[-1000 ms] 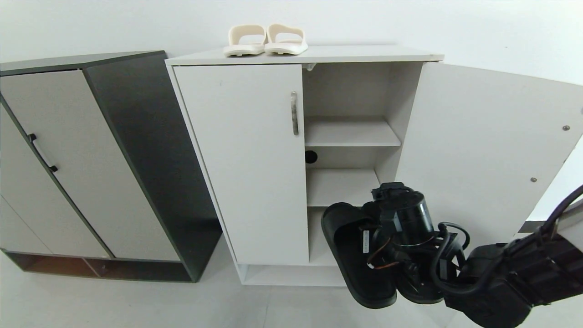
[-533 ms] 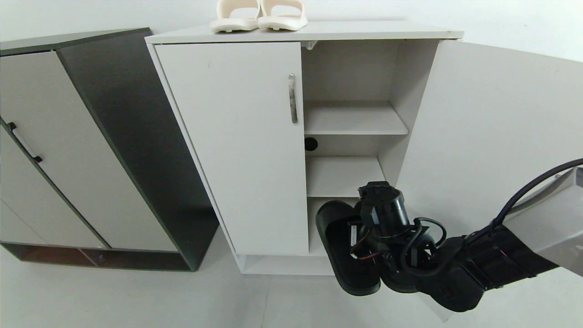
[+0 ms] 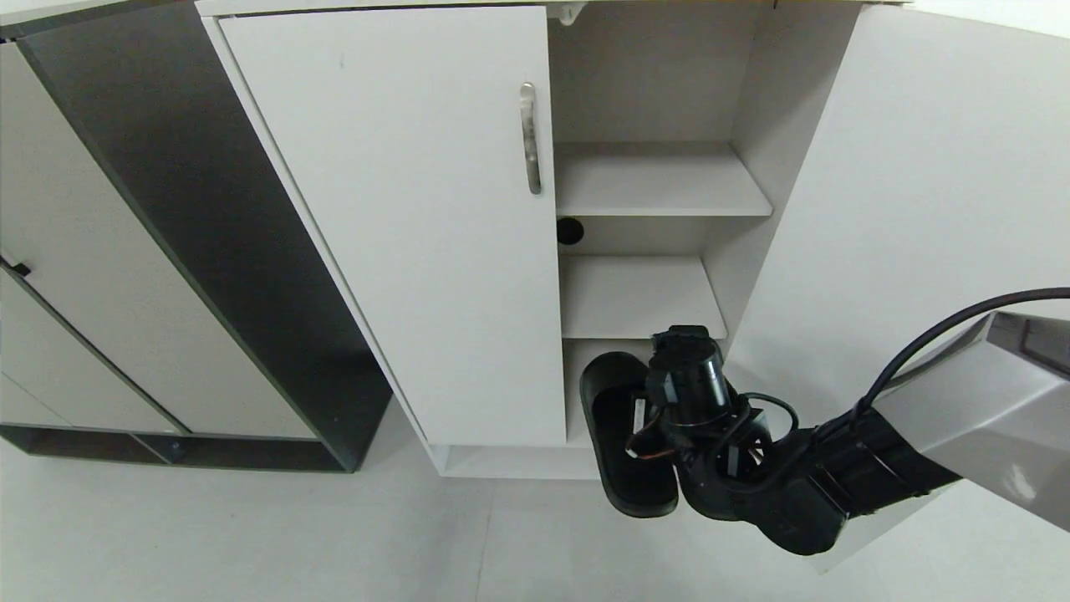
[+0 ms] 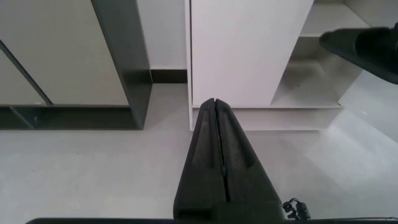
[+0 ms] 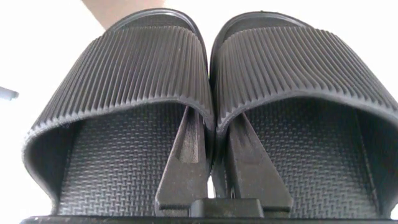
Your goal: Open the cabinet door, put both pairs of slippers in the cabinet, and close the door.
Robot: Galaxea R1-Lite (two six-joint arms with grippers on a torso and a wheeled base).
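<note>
While the pair hangs before the open cabinet, notes by view.

Head view: the black slippers (image 3: 629, 435) sit at the tip of the right arm (image 3: 836, 493), just outside the lowest compartment of the white cabinet (image 3: 401, 209). The right door (image 3: 936, 192) stands wide and the left door is shut. The arm comes in low from the right, wrist aimed at the opening. The lowest shelf (image 3: 581, 401) lies just behind the slippers.

Left wrist view: the left jaws are pressed together with nothing between them. They point at the floor (image 4: 93, 168) in front of the cabinet base.

Right wrist view: the right jaws pinch both slippers as 1 bundle. 1 of the 2 fingers (image 5: 183, 162) runs under each ribbed strap (image 5: 130, 68), and the touching inner walls are squeezed between them.

Judgement: likely light, rubbery and bendy. The textured footbeds should resist sliding. Inner walls are a sound hold for 2 at once, though soft sides may let the outer edges droop or splay on the shelf lip.
</note>
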